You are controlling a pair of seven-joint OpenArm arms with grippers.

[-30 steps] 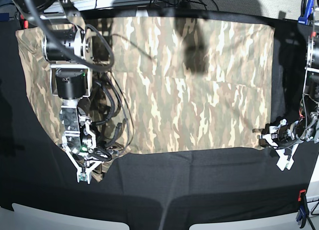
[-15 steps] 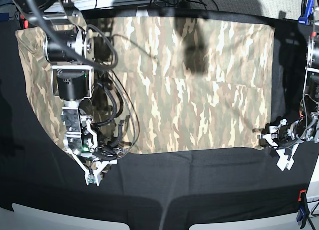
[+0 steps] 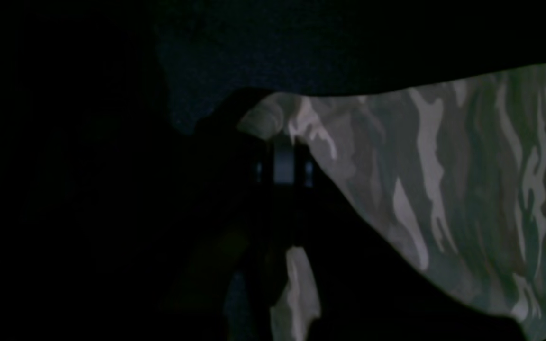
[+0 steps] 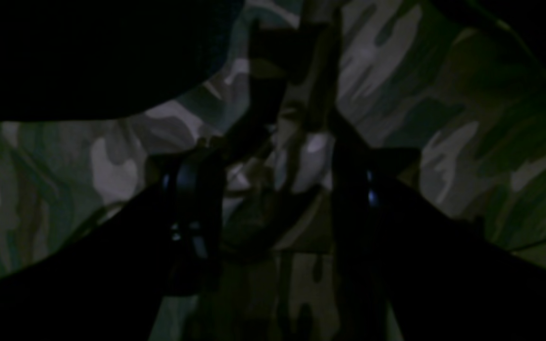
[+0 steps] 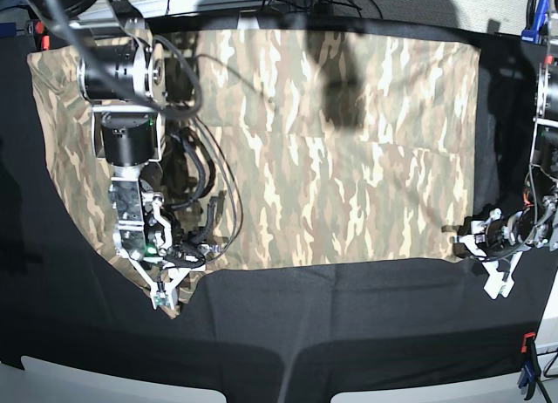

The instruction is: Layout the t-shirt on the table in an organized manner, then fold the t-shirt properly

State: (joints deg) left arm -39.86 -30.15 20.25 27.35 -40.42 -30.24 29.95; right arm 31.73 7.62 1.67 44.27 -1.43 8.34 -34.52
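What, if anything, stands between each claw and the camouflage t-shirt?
Nothing visible. The left claw is shut right at the t-shirt corner on the table. The right claw hangs open directly over the shirt's opposite near corner.

Right arm (image 5: pixel 126 133): black cylindrical motor housings in silver brackets. Loose black cables (image 5: pixel 202 172) trail alongside. Pale pincer (image 5: pixel 162 296), green indicator light.

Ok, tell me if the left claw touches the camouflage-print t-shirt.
Touching: left wrist view shows the left claw shut on the camouflage-print t-shirt's corner.
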